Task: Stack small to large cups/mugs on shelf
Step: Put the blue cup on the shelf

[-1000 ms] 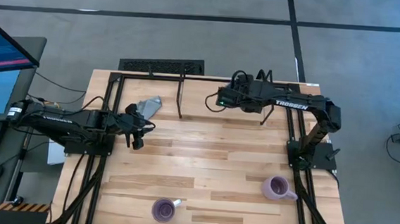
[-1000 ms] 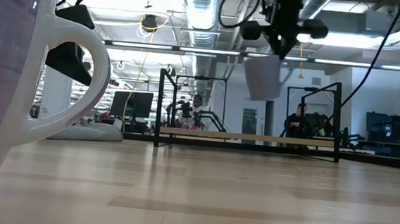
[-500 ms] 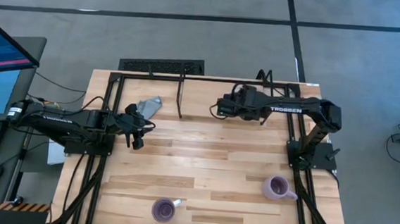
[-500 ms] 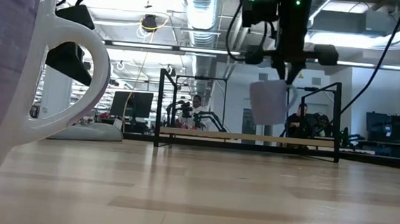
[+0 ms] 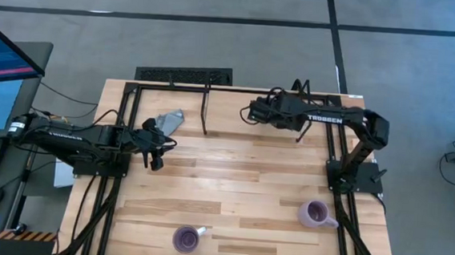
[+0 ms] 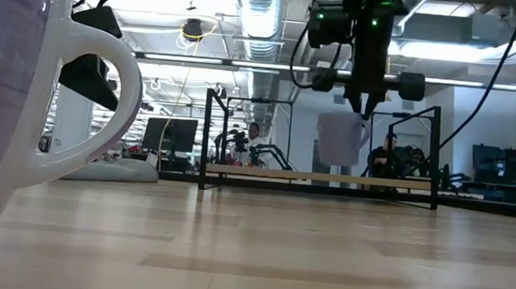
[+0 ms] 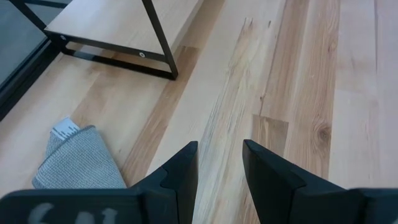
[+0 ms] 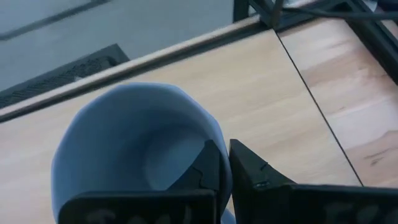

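My right gripper (image 5: 254, 112) is shut on the blue-grey mug (image 8: 137, 143) over the right part of the shelf (image 5: 214, 87), a black tube frame over a light wooden board (image 6: 319, 177). In the low view the mug (image 6: 338, 138) hangs a little above the board. The purple mug (image 5: 185, 239) with a white handle stands near the front edge and fills the left of the low view (image 6: 15, 100). The pale lilac mug (image 5: 314, 214) stands at the front right. My left gripper (image 5: 155, 147) is open and empty at the table's left. My right gripper holds the blue-grey mug by its rim wall (image 8: 219, 146), one finger (image 8: 208, 168) inside the mug and one finger (image 8: 252, 174) outside. The fingers come from above, pointing down. The mug hangs upright below them, clear of the shelf board.
A grey folded wedge (image 5: 168, 122) lies on the table beside the shelf's left leg, just beyond my left gripper; it also shows in the left wrist view (image 7: 78, 158). The shelf's thin upright legs (image 5: 205, 110) stand around the board. Bare wood lies between the shelf and the two front mugs.
My right gripper has come down with the blue-grey mug toward the shelf board; the mug now hangs lower and more upright, just above the board.
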